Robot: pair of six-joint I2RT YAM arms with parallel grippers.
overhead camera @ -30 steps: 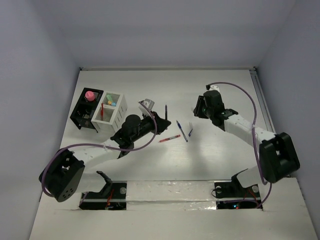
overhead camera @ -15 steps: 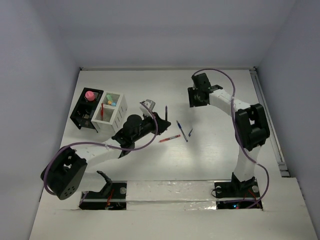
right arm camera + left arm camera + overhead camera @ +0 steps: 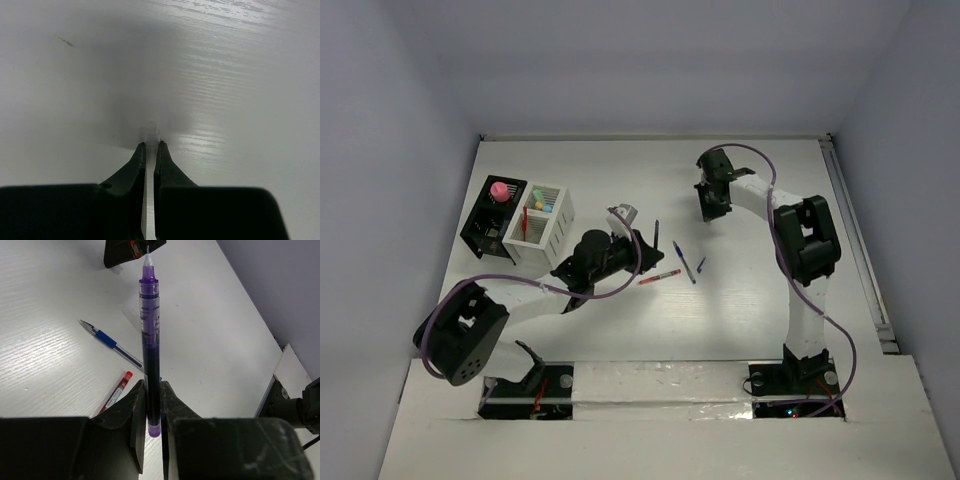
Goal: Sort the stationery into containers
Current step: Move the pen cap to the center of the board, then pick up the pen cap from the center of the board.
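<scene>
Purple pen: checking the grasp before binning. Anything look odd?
Yes. The left end effector pinches the purple pen only near its tail, so most of its length sticks out, straight, with the tip uncapped.

White table (image 3: 620,320); pale walls (image 3: 400,150) around; taped strip (image 3: 660,390) near edge.

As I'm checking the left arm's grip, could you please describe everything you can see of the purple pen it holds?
The purple pen is a slim, see-through plastic barrel with dark ink inside, pale printing and a white pointed tip. The left hand pinches its blunt end; it juts out over the table, touching nothing else.
</scene>
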